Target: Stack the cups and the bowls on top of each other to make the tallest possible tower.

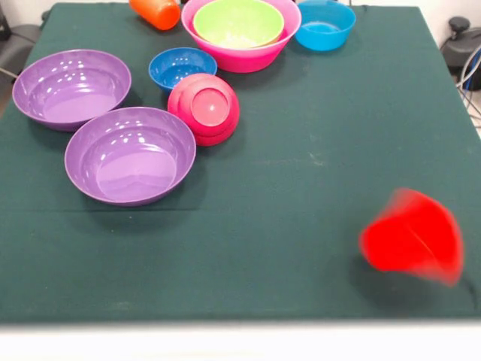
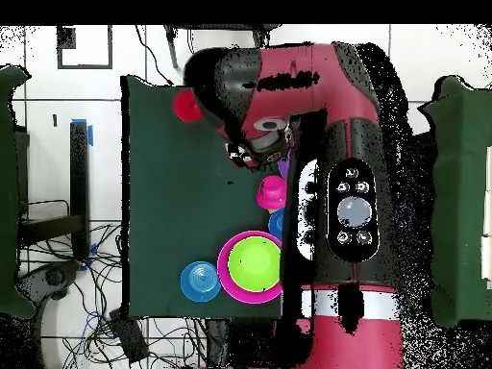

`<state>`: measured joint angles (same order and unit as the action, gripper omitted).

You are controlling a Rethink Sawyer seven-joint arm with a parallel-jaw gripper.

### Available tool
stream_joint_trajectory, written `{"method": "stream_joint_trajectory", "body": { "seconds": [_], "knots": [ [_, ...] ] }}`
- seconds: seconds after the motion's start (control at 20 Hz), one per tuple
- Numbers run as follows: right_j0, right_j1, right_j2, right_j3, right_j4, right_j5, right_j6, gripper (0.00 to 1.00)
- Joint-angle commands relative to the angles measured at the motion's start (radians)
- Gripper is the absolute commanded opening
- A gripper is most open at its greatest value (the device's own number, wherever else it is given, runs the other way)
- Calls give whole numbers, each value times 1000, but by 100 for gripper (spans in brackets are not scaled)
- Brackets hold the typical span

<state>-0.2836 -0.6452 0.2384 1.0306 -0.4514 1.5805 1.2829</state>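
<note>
A red cup [image 1: 412, 237] shows blurred, tipped over, near the table's front right corner; it also shows in the overhead view [image 2: 187, 106]. Two purple bowls [image 1: 71, 86] [image 1: 130, 154] sit open side up at the left. A small dark blue bowl [image 1: 180, 66] sits behind a small crimson bowl [image 1: 204, 109] that is tipped bottom up. A lime green bowl [image 1: 238, 22] nests in the big pink bowl [image 1: 248, 54]. A light blue bowl [image 1: 325, 25] stands beside them. An orange cup [image 1: 155, 11] lies at the far edge. The yellow cup is out of view. No tower stands. My gripper [image 2: 252, 152] shows only from above, under the arm, apart from the red cup.
The dark green cloth [image 1: 301, 173] covers the table. The arm [image 2: 317, 106] hangs over the bowls' side of the table in the overhead view and hides some of them. Cables and gear lie off the table's edges.
</note>
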Motion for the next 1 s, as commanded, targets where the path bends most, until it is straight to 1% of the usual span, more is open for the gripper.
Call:
{"method": "stream_joint_trajectory", "body": {
  "seconds": [0.05,0.1,0.2,0.25,0.4,0.5,0.6,0.7,1.0],
  "knots": [
    [-34,39,0,148,-18,-222,62,100],
    [-49,30,6,183,-28,-330,58,100],
    [-79,31,31,233,-62,-539,12,100],
    [-100,37,45,261,-63,-636,8,100],
    [-156,76,83,315,-57,-848,-2,100],
    [-185,95,106,342,-53,-939,-16,100],
    [-210,103,127,369,-52,-1011,-35,100],
    [-224,112,134,386,-53,-1051,-44,100],
    [-244,137,135,409,-39,-1073,-55,100]
  ]
}}
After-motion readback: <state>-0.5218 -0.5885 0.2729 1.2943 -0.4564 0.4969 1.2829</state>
